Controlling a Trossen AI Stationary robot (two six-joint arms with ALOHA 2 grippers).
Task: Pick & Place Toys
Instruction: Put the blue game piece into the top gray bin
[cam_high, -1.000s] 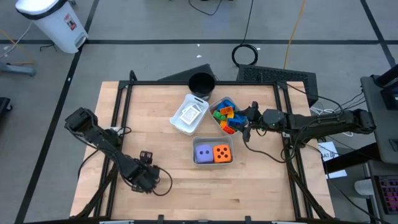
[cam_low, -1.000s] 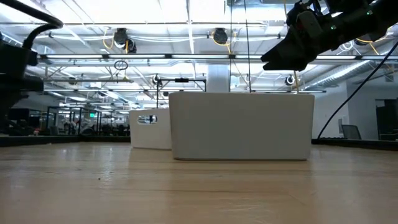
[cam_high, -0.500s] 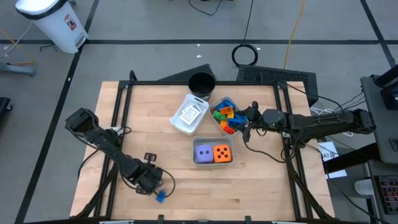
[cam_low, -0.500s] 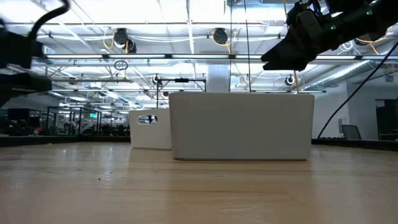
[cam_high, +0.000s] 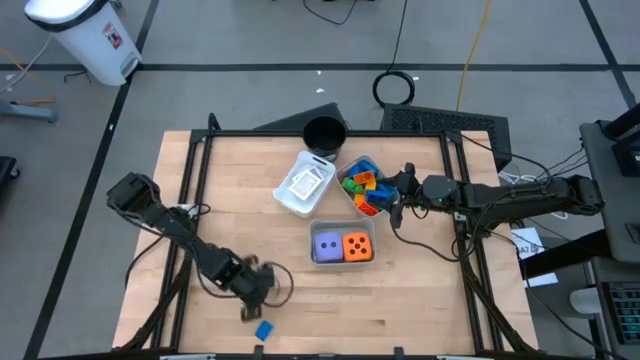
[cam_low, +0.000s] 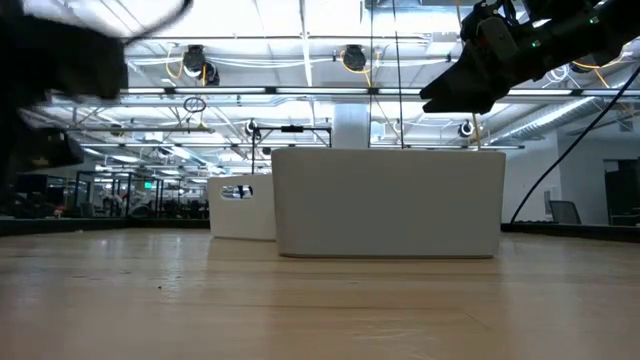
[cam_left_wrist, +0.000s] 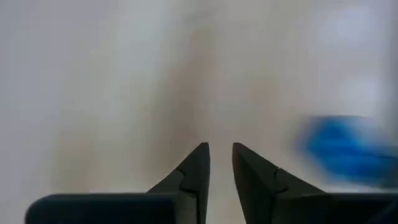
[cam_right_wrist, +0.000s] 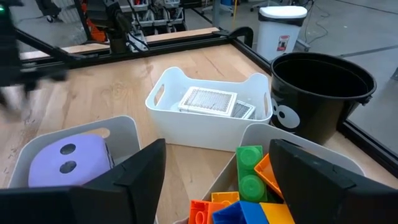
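I see my right tool (cam_right_wrist: 214, 180) spread wide over the block tray (cam_right_wrist: 311, 152); beyond it the tile tray (cam_right_wrist: 208, 127), black cup (cam_right_wrist: 320, 93) beside.

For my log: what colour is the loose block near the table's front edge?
Blue block; the high view shows it best.

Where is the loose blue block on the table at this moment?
In the high view the blue block lies alone on the table's near edge, on the left arm's side, just beside the left gripper, far from the trays.
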